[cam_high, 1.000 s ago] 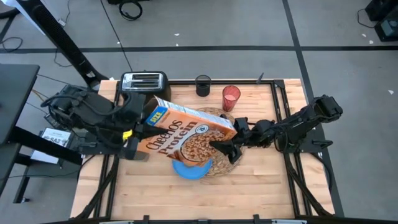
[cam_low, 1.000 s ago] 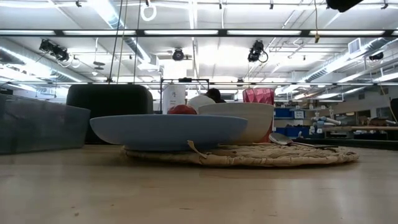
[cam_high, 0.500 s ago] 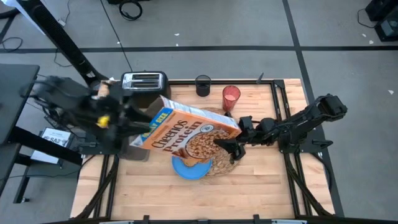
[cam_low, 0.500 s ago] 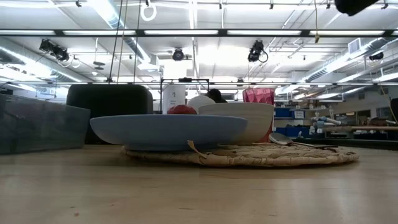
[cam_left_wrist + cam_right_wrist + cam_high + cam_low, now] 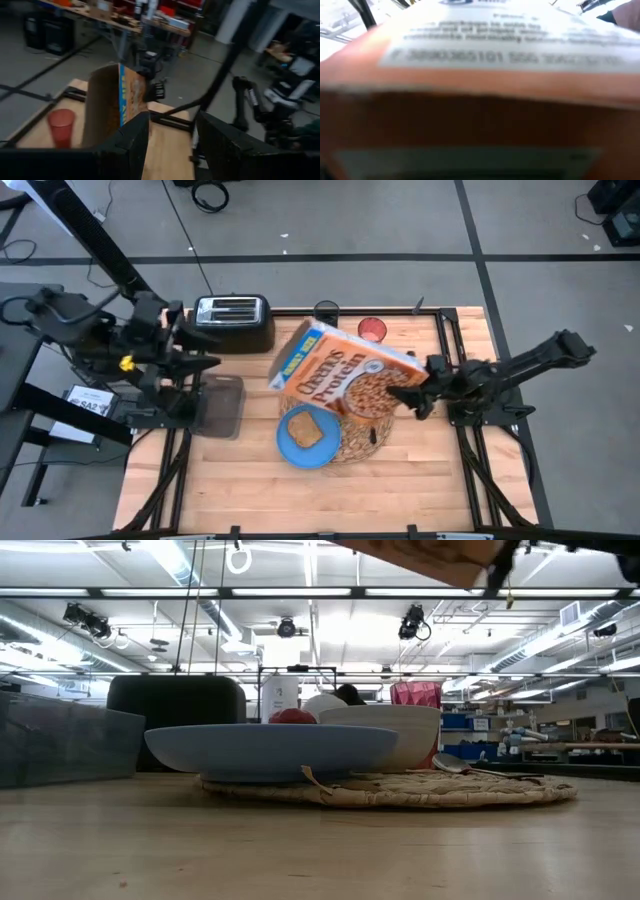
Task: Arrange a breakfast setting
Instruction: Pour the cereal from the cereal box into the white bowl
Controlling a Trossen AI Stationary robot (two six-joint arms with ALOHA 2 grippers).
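My right gripper (image 5: 408,395) is shut on an orange Cheerios cereal box (image 5: 342,376), held tilted in the air over the woven placemat (image 5: 352,442). The box hides the white bowl (image 5: 390,735) from above. A toast slice (image 5: 303,429) lies on the blue plate (image 5: 292,450), which rests on the placemat's left part. The red cup (image 5: 372,329) stands behind the box. In the low view the red apple (image 5: 292,716) and the metal spoon (image 5: 455,762) show on the mat. My left gripper (image 5: 205,352) is open and empty at the table's left edge, near the toaster. My right gripper holds the cereal box by its right-hand end (image 5: 398,385), the end away from the blue label. It comes at the box roughly level from the table's right. The box is lifted clear and tilted, its printed face up; its surface fills the right wrist view (image 5: 480,90) and hides the fingers.
A black-and-chrome toaster (image 5: 235,318) and a black cup (image 5: 326,313) stand at the table's far edge. A clear plastic container (image 5: 222,405) sits at the left edge. The table's near part (image 5: 330,500) is bare wood.
My left gripper has let go of the cereal box and drawn back toward the table's left edge. My right gripper has carried the box toward the right and far edge, turning it. The plate with the toast now shows.
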